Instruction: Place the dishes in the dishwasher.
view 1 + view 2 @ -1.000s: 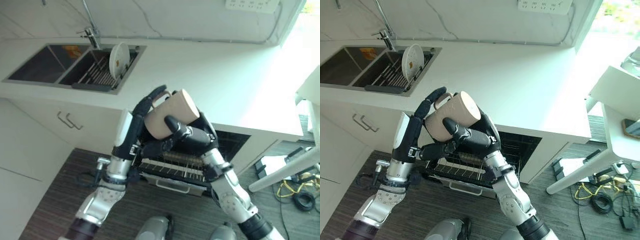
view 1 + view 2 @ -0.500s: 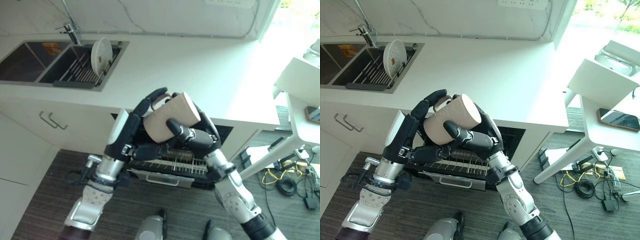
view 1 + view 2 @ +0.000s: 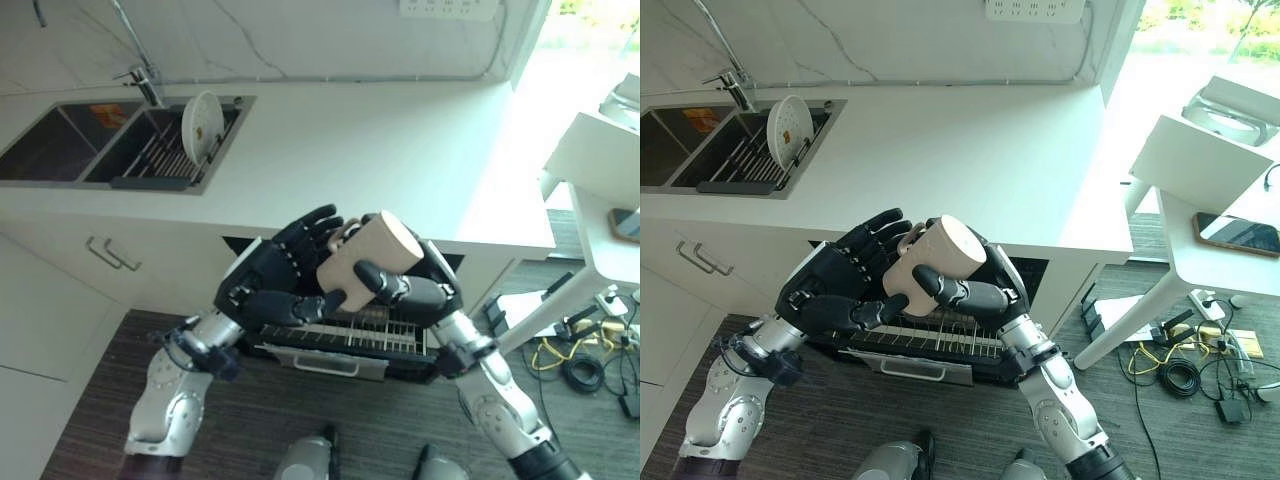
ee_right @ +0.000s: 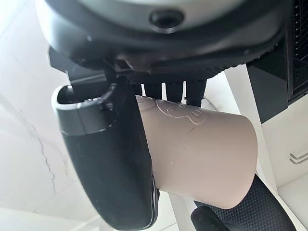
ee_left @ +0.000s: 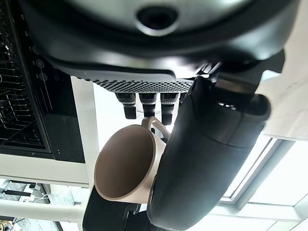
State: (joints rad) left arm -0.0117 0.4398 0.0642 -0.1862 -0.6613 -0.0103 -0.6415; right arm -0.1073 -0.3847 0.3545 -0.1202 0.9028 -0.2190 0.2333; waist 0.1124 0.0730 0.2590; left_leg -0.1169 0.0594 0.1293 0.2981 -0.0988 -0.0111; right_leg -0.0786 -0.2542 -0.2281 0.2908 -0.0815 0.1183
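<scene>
In the left eye view you look down on a white kitchen counter (image 3: 400, 150) with a double sink (image 3: 60, 150) at its far left, where a white plate (image 3: 202, 122) stands upright in the sink's dish rack (image 3: 160, 155). Below the counter edge the dishwasher (image 3: 450, 268) is open, its wire lower rack (image 3: 340, 335) pulled out over the dark wood floor. Your right hand (image 3: 415, 292) holds a beige mug (image 3: 365, 260) on its side above that rack, thumb and fingers curled round its body, flat base turned up and to the right. Your left hand (image 3: 265, 285) sits just beside the mug's handle end, fingers spread and only lightly bent, not clasping it. In the right eye view a white side table (image 3: 1230, 200) stands to the right with a phone (image 3: 1238, 233) lying on it. In the left wrist view you see into the mug's open mouth past the left hand's straight fingertips (image 5: 147, 103), with the handle beside them. In the right wrist view the right thumb (image 4: 108, 163) presses along the mug's wall.
</scene>
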